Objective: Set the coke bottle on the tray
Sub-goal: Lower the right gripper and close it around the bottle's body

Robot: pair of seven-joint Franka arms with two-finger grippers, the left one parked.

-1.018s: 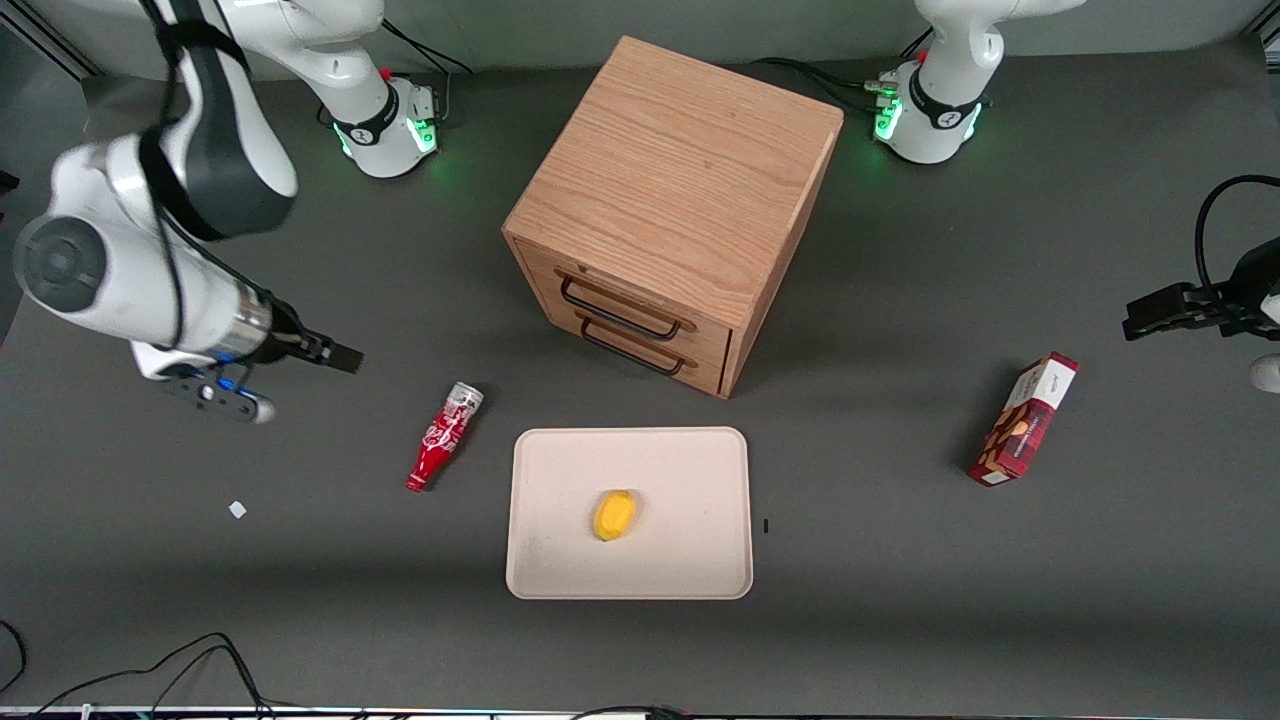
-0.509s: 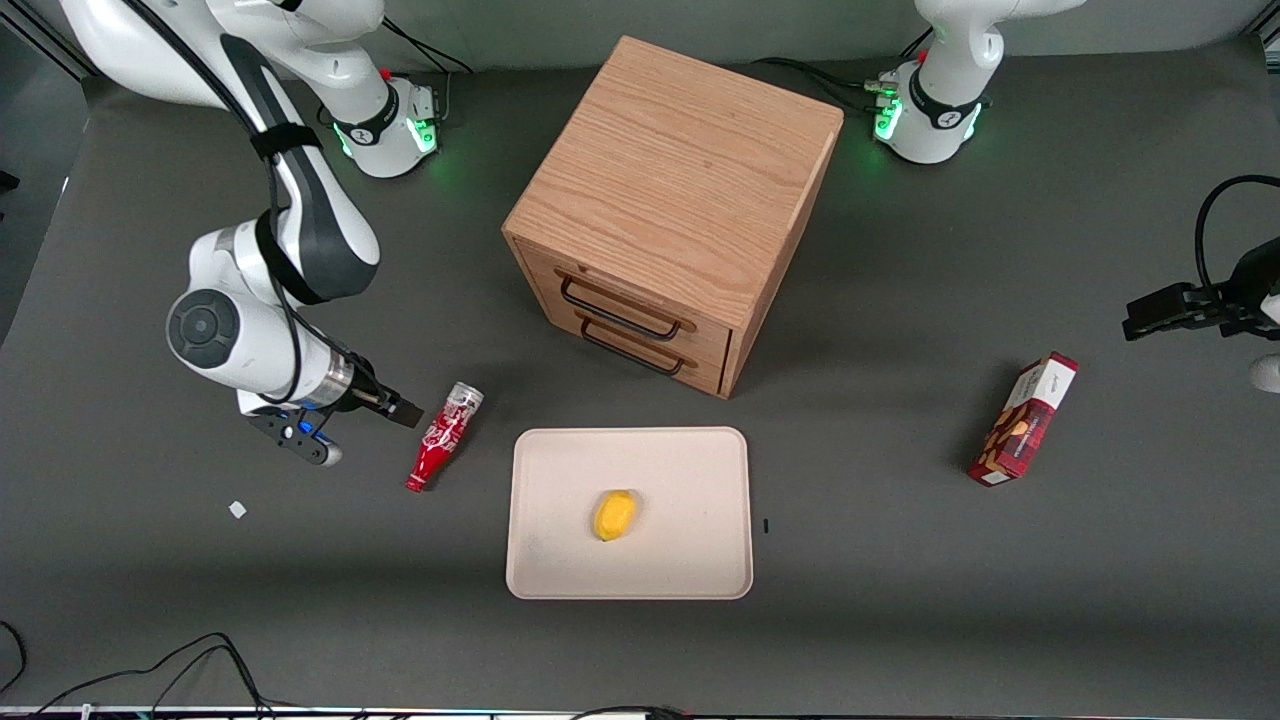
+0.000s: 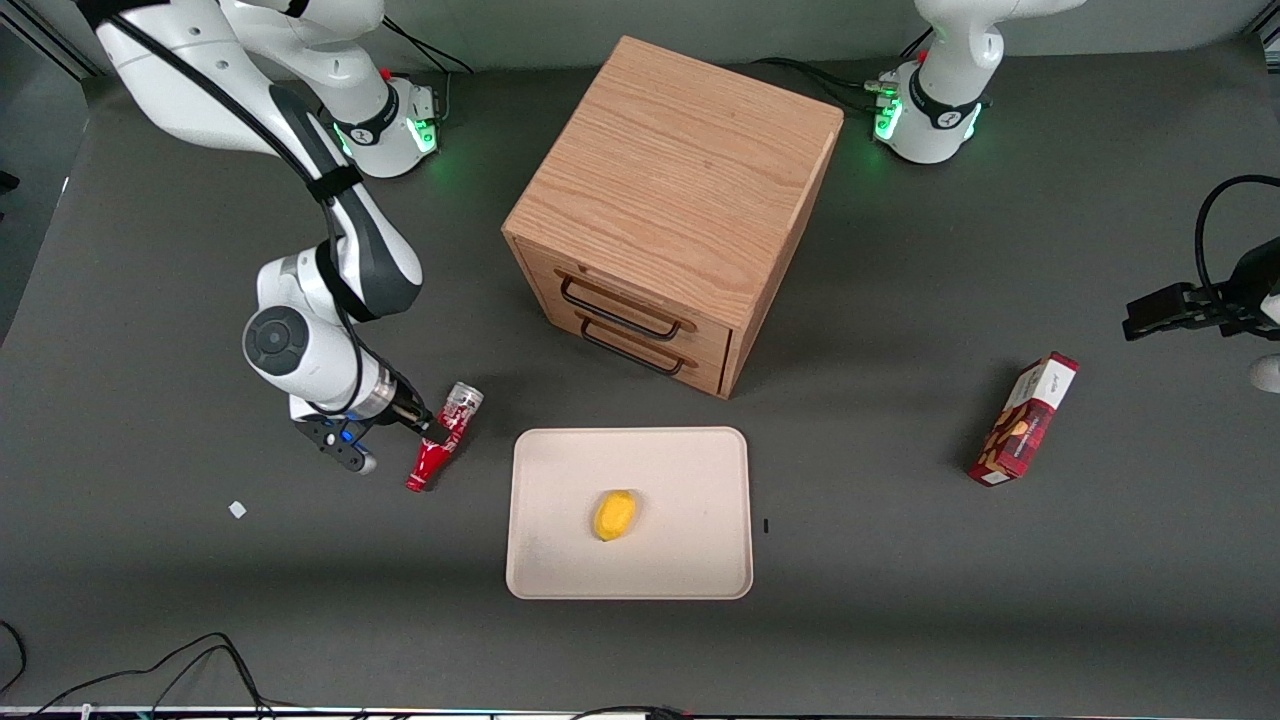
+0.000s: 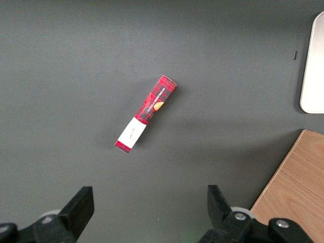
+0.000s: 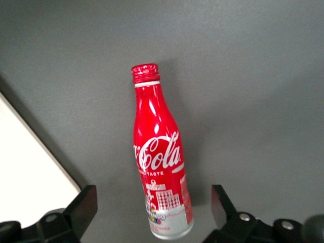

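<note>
The gripper (image 3: 432, 432), fingers spread, hovers above the lying coke bottle (image 3: 443, 438) beside the tray (image 3: 690, 470); it should descend squarely and close mid-body.

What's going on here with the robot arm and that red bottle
The right arm's gripper is coming down over the coke bottle, which lies on its side on the table beside the tray. Its fingers are open, still above the bottle and not yet around it. The tray holds only a yellow lemon-like object. The bottle is not yet lifted.
</note>
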